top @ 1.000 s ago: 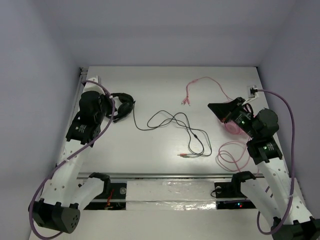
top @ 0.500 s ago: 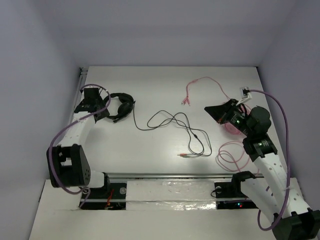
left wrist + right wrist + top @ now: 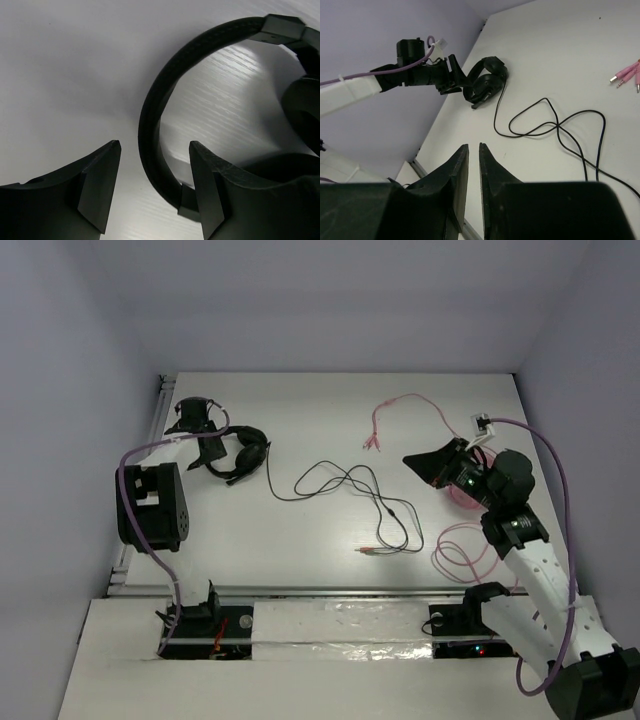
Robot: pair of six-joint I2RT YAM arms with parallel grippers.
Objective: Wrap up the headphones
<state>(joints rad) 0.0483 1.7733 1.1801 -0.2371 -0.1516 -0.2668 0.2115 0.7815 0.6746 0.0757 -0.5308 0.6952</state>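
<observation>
My left arm is reaching forward along the table's left edge. My left gripper [image 3: 155,146] is open, straddling the headband of the headphones [image 3: 246,452] lying far-left. My right gripper [image 3: 474,146] is raised, nearly closed and empty.

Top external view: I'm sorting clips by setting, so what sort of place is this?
Probably a robotics lab test cell: a white table boxed in by plain pale walls, a left arm and right arm mounted at its near edge, with black headphones and a pink cable laid out.
</observation>
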